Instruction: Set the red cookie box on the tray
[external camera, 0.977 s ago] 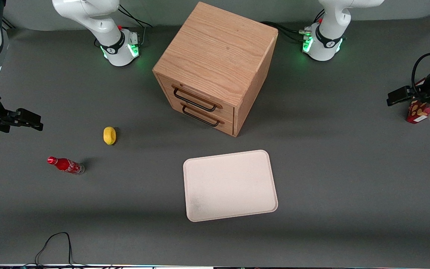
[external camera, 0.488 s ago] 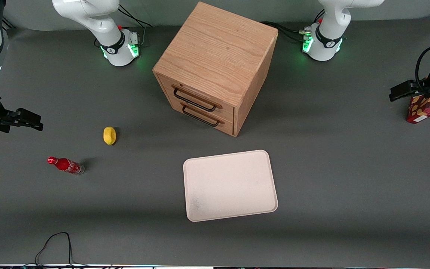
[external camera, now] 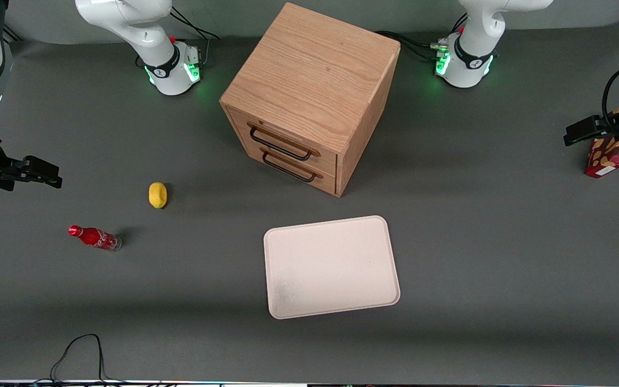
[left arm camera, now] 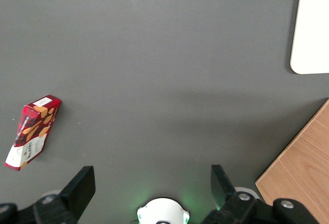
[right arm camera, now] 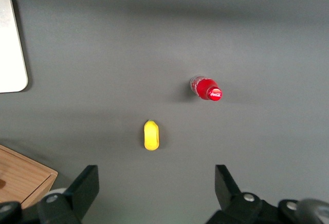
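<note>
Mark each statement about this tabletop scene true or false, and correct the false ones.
1. The red cookie box lies on the tray. False: it lies on the table, toward the working arm's end.
2. The gripper is open, holding nothing. True.
3. Both drawers of the wooden cabinet are pulled out. False: both are shut.
4. The yellow lemon lies farther from the front camera than the red soda bottle. True.

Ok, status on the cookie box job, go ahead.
Gripper open, high above the table, holding nothing. Red cookie box lying flat on the table, not grasped. Tray bare. Nothing between them.
</note>
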`<state>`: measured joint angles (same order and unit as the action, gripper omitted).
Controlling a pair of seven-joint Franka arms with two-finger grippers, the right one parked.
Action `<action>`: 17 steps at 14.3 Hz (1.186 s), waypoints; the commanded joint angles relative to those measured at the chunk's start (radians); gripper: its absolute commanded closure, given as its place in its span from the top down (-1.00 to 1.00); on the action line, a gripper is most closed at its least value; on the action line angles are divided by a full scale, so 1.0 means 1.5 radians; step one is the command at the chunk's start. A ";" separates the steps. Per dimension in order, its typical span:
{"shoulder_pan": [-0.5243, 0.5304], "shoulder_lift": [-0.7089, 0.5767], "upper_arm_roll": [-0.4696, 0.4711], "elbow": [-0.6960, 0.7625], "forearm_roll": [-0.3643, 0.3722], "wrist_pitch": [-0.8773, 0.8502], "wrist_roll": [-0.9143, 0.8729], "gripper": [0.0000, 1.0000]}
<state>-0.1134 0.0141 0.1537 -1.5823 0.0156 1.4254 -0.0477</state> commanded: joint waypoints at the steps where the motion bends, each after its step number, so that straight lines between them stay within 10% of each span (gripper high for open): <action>1: 0.042 -0.005 0.004 0.009 -0.003 -0.019 0.050 1.00; 17: 0.425 0.058 0.004 0.015 0.083 0.034 0.677 1.00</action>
<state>0.5068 0.0776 0.1737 -1.5632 0.1268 1.4596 0.9363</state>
